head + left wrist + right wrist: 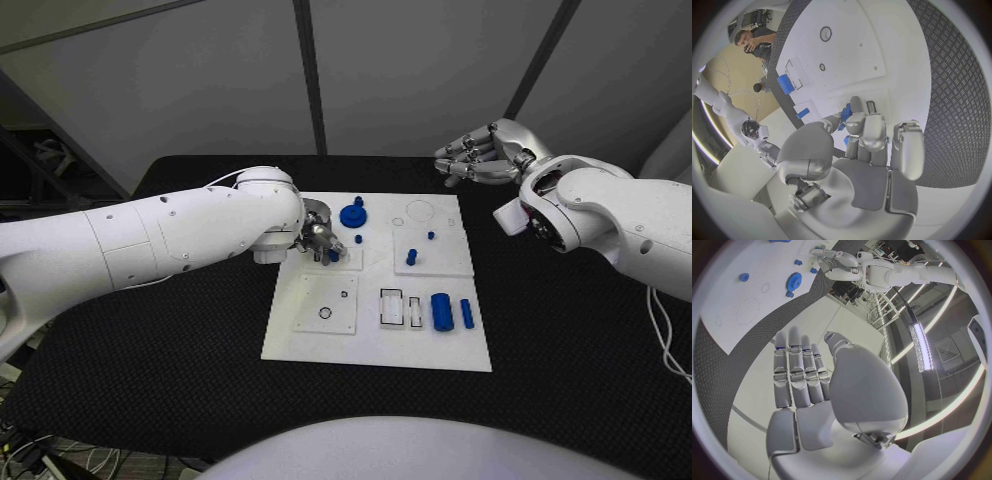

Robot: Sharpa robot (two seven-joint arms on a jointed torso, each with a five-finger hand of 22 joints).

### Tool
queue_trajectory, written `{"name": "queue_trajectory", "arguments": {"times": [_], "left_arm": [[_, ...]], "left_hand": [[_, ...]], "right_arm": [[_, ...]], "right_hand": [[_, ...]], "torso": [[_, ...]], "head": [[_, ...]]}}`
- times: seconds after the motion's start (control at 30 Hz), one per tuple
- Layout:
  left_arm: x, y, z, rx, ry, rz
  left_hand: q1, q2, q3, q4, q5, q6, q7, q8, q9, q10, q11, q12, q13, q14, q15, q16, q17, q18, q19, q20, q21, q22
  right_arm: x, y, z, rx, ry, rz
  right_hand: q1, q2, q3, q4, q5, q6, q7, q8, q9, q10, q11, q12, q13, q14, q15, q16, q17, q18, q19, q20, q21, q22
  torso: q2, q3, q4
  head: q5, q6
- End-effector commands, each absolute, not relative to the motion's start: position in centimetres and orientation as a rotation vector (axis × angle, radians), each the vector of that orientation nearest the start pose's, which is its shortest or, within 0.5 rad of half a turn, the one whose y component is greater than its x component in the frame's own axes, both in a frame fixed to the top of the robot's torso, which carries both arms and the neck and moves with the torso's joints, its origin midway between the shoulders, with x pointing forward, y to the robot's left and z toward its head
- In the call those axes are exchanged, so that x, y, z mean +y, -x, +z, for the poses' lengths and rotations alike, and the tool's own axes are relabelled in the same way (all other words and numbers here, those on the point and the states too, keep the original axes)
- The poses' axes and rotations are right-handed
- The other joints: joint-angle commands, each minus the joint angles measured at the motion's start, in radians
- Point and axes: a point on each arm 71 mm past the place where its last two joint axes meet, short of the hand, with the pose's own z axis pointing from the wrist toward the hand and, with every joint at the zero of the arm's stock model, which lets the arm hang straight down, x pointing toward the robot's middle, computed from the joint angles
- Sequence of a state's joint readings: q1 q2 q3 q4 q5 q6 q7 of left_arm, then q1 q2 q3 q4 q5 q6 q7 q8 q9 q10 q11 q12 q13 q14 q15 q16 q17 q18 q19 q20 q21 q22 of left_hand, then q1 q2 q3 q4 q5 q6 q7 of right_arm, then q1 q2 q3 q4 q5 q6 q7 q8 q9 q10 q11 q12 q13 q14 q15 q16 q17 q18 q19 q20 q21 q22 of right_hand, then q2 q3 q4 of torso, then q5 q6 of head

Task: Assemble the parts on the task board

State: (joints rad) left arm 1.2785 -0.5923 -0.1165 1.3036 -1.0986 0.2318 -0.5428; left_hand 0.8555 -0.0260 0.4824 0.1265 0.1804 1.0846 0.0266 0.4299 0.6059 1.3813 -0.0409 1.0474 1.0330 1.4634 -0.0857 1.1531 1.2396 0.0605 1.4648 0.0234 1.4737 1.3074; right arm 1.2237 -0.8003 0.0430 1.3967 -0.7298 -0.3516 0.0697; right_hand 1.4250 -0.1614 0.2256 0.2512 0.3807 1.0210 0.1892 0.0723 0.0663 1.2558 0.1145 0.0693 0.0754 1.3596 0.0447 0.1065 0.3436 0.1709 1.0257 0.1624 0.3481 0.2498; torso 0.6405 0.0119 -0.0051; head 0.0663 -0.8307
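The left hand (320,238) is over the left part of the task board (378,345), its fingers half hidden behind its own wrist in the head view; the left wrist view shows fingertips (856,106) pinching a small blue part (845,113) above the board. Further right on the board lie a blue gear (353,215), small pegs (411,256) and two blue cylinders (443,312); no writing can be read. Beyond the board's far right corner, the right hand (480,155) holds nothing, fingers straight and close together in its wrist view (799,371).

The head camera looks steeply down over the whole task board (378,335). Each wrist camera sits close behind its own hand, both sharing that board (851,45).
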Motion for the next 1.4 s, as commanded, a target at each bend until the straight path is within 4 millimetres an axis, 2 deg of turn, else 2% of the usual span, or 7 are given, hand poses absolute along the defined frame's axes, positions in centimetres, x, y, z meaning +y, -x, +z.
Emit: {"name": "queue_trajectory", "arguments": {"times": [0.03,0.5,1.4], "left_arm": [[15.55,-51.21,-22.8,2.388,0.011,-0.298],[15.55,-51.1,-22.71,2.398,-0.003,-0.297],[15.58,-51.45,-22.31,2.35,0.034,-0.307]], "left_hand": [[-0.003,-0.004,-0.004,-0.006,-0.004,0.008,-0.002,-0.003,-0.001,0.003,0.0,0.007,0.002,0.031,-0.003,-0.005,0.001,-0.029,0.027,0.002,-0.001,0.165],[0.05,-0.014,-0.005,-0.06,-0.014,0.011,-0.004,0.0,-0.006,0.007,-0.002,0.01,0.005,0.031,-0.004,-0.005,0.001,-0.029,0.028,0.001,-0.001,0.167],[0.055,-0.007,-0.006,-0.06,-0.014,0.011,-0.004,-0.001,-0.007,0.006,-0.002,0.006,0.002,0.031,-0.004,-0.005,0.001,-0.028,0.026,0.001,-0.003,0.166]], "right_arm": [[-22.19,-52.54,-14.98,1.587,-0.531,1.054],[-22.18,-52.56,-15.0,1.588,-0.532,1.054],[-22.18,-52.54,-14.99,1.588,-0.532,1.054]], "right_hand": [[-0.008,-0.002,-0.002,0.004,0.006,-0.007,-0.002,-0.005,0.001,-0.006,-0.001,-0.003,-0.001,0.002,0.008,-0.005,-0.001,0.011,0.005,0.005,-0.003,-0.001],[-0.008,-0.002,-0.002,0.004,0.006,-0.007,-0.002,-0.005,0.001,-0.006,-0.001,-0.003,-0.001,0.002,0.008,-0.005,-0.001,0.011,0.005,0.005,-0.003,-0.001],[-0.008,-0.002,-0.002,0.004,0.006,-0.007,-0.002,-0.005,0.001,-0.006,-0.001,-0.003,-0.001,0.002,0.008,-0.005,-0.001,0.011,0.005,0.005,-0.003,-0.001]], "torso": [[0.001,-0.0001,-0.0006],[0.001,-0.0002,-0.0004],[0.0,-0.0004,0.0003]], "head": [[0.0,0.001],[0.002,0.0],[-0.003,-0.002]]}}
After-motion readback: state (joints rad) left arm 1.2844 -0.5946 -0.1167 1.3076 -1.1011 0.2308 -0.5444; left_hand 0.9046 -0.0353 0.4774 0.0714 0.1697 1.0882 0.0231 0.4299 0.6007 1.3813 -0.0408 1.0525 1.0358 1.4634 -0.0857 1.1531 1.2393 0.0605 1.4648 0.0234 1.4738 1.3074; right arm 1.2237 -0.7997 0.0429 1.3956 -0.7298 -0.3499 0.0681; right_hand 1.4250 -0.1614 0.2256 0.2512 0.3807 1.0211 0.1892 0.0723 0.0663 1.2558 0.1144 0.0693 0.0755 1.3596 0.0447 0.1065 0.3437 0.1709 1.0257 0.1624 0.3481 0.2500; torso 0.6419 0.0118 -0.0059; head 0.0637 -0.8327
